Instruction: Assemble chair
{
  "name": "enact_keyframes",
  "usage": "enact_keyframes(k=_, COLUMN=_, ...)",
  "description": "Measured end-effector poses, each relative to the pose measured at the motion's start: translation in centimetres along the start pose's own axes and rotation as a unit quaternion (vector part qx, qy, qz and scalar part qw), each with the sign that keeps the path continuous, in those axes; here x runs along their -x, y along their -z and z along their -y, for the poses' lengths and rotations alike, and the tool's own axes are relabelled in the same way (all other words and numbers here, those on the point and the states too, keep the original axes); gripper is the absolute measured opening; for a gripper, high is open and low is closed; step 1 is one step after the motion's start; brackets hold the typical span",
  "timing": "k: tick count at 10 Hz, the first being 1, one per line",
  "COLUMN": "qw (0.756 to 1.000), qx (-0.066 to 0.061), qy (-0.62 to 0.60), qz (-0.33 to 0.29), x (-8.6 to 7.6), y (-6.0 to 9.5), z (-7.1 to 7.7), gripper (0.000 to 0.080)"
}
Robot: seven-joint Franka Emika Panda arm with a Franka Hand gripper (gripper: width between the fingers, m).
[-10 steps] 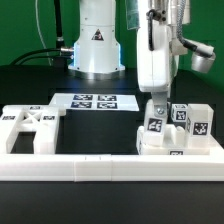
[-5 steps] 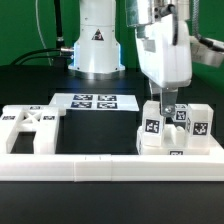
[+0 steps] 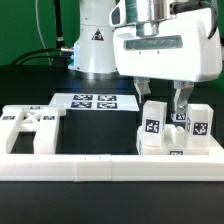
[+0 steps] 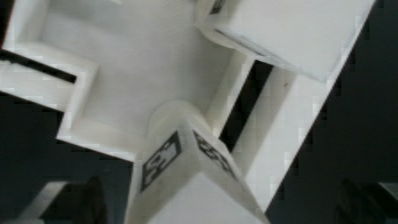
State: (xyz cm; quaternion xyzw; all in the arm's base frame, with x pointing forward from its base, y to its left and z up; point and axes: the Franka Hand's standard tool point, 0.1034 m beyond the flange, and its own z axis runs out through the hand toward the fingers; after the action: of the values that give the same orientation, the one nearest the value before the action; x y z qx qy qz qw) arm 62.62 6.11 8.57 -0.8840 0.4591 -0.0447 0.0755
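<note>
The white chair parts lie in two groups. An X-braced flat panel [image 3: 30,125] sits at the exterior view's left. A cluster of tagged square legs and blocks [image 3: 190,125] stands at the exterior view's right. My gripper [image 3: 165,103] hangs just over this cluster, its wide side facing the camera. Its fingers [image 3: 181,100] are spread to either side of an upright tagged leg [image 3: 154,120], with no visible squeeze on it. In the wrist view the same tagged leg [image 4: 187,160] points up at the camera, edge on, with other white parts [image 4: 107,70] behind it. The fingertips are dark and barely show there.
The marker board [image 3: 93,101] lies flat in the middle at the back. The long white border rail [image 3: 100,166] runs along the front. The robot's white base [image 3: 97,45] stands behind, with black cables at the exterior view's left.
The gripper has turned about its vertical axis from narrow-side to broad-side on, over the right cluster. Its fingers now show spread apart. The tagged leg between them has straightened up slightly; the other parts have not moved.
</note>
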Motion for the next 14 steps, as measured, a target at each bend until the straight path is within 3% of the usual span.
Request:
enact_keyframes(k=2, qw=0.991, qx=0.001, qy=0.134, qz=-0.001, x=0.1, y=0.0, z=0.1, gripper=0.0649)
enact_keyframes(k=4, qw=0.983, qx=0.001, qy=0.183, qz=-0.001, x=0.1, y=0.0, z=0.1, gripper=0.0649)
enact_keyframes(k=7, qw=0.95, qx=0.003, qy=0.311, qz=-0.002, x=0.0, y=0.0, z=0.0, gripper=0.0649)
enact_keyframes(k=11, qw=0.851, qx=0.026, qy=0.524, qz=-0.009, x=-0.6, y=0.1, z=0.0, gripper=0.0649)
enact_keyframes(k=14, qw=0.801, qx=0.033, qy=0.598, qz=-0.008, x=-1.1, y=0.1, z=-0.3, gripper=0.0649)
